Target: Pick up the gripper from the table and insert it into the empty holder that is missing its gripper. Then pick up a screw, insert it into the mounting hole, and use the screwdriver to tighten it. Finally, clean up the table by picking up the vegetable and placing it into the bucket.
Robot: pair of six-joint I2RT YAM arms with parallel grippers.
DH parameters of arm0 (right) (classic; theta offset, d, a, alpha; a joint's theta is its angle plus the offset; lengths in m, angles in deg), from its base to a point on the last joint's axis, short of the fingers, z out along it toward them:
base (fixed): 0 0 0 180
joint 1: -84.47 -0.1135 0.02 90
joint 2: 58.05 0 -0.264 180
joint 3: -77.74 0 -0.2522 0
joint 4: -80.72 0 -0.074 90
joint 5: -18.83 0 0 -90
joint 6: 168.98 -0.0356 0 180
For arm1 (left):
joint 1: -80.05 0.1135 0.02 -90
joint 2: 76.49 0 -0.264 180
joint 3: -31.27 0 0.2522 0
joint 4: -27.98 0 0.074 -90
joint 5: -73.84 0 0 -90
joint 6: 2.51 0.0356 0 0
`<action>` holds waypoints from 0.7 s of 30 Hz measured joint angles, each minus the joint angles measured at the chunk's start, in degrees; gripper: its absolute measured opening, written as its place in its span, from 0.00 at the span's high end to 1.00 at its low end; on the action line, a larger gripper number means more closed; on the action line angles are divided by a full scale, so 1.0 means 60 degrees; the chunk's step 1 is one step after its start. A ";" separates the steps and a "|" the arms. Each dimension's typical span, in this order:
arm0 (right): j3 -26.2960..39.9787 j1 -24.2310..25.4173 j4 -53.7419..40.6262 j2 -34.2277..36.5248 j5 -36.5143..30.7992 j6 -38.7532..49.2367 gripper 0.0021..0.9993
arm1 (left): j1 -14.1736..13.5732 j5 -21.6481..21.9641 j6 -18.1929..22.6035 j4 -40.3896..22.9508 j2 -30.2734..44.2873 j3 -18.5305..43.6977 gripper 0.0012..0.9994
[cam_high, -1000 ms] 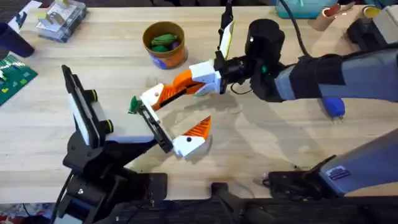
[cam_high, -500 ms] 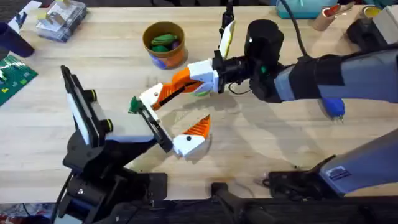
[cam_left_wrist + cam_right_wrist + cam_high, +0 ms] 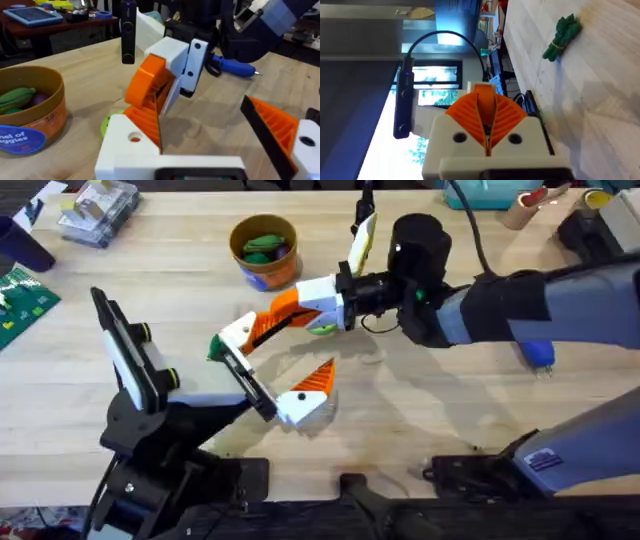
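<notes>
The gripper [image 3: 240, 333], a white block with an orange ribbed finger, sits at the far end of the holder [image 3: 250, 385], the black bar at the tip of my left arm. My right gripper [image 3: 280, 317] is shut on its orange finger [image 3: 145, 120]. The bar's near end carries a mounted orange finger [image 3: 318, 383]. The blue screwdriver [image 3: 537, 352] lies on the table to the right. A dark green vegetable [image 3: 212, 348] lies beside the bar's far end. The bucket [image 3: 265, 252] stands at the back and holds vegetables. I see no screw.
A small light green piece [image 3: 322, 328] lies under my right gripper. A dark blue cup [image 3: 20, 240], a clear box [image 3: 97, 210] and a green board [image 3: 20, 300] sit at the far left. Open table lies right of the holder.
My right gripper has moved slightly left with the gripper still held. The holder bar and the left arm have shifted a little with it.
</notes>
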 joint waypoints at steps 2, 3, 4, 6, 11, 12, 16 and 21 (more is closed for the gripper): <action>0.0000 -0.0014 0.0000 0.0000 -0.0032 -0.0001 0.99 | 0.0000 0.0029 -0.0008 0.0000 0.0000 0.0000 0.01; 0.0000 -0.0025 0.0001 0.0000 -0.0045 -0.0001 0.99 | 0.0000 0.0046 -0.0009 0.0000 0.0001 0.0000 0.01; 0.0000 -0.0036 0.0001 0.0000 -0.0071 -0.0001 0.99 | 0.0000 0.0062 -0.0009 0.0000 0.0001 0.0000 0.01; 0.0000 -0.0047 0.0004 0.0000 -0.0099 -0.0001 0.99 | 0.0000 0.0088 -0.0012 0.0000 0.0000 0.0000 0.01; 0.0000 -0.0055 -0.0009 0.0000 -0.0103 -0.0019 0.88 | 0.0000 0.0086 -0.0002 0.0004 0.0000 0.0000 0.01; 0.0000 -0.0059 -0.0013 -0.0003 -0.0076 -0.0022 0.87 | 0.0000 0.0039 -0.0001 0.0004 -0.0002 0.0000 0.01; 0.0000 -0.0072 -0.0012 0.0000 0.0194 -0.0031 0.80 | -0.0057 -0.0322 0.0038 0.0007 0.0000 0.0000 0.01; 0.0000 -0.0074 0.0202 0.0000 0.0587 -0.0039 0.67 | -0.0109 -0.0628 0.0072 0.0004 0.0000 0.0000 0.01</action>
